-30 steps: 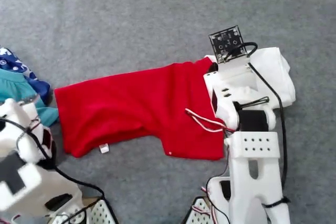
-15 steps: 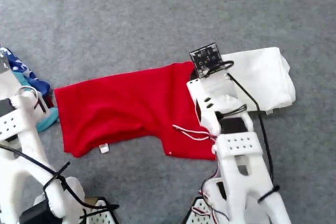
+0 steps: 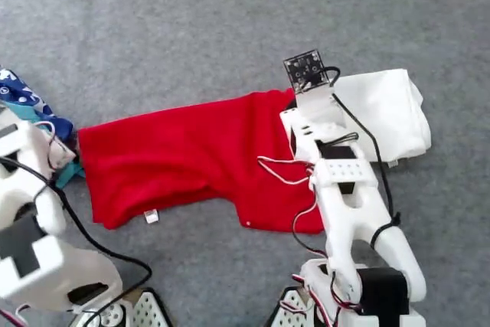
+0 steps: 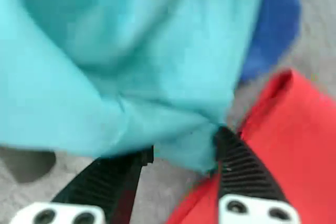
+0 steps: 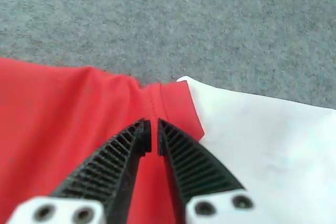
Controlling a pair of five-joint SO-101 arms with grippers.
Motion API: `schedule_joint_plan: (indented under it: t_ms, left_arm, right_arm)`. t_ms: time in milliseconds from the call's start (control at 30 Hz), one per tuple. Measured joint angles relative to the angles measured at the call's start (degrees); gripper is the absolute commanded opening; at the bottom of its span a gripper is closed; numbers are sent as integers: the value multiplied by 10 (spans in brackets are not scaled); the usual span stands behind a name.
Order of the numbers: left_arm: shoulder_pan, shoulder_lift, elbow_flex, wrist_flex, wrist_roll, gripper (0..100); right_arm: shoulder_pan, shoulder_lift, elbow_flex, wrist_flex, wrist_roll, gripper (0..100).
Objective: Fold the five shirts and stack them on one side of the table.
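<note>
1. The red shirt (image 3: 191,158) lies mid-table with its long axis running side to side. Its right end touches the folded white shirt (image 3: 383,112).
2. A small white tag (image 3: 151,217) sits at its near-left hem; no print is legible.
3. The left gripper (image 4: 184,145) is spread around the edge of the teal shirt (image 4: 105,66). The right gripper (image 5: 151,128) is pinched nearly closed at the red shirt's far-right corner.
4. Bare grey table (image 3: 191,36) stretches beyond.
</note>
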Motion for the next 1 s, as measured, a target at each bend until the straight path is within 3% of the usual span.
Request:
schedule_joint_plan:
  t_ms: [400,667,900,1000]
  left_arm:
    - [-4,20,-47,55,4,27]
    - [-60,26,-97,55,-33,29]
    - [-137,26,-241,60,-58,38]
    - [-145,26,-280,60,-61,114]
  right_arm:
    - [-1,5,-2,-2,1,35]
    - [-1,5,-2,-2,0,35]
    - [-2,5,-2,-2,0,35]
    - [-18,5,-2,-2,1,25]
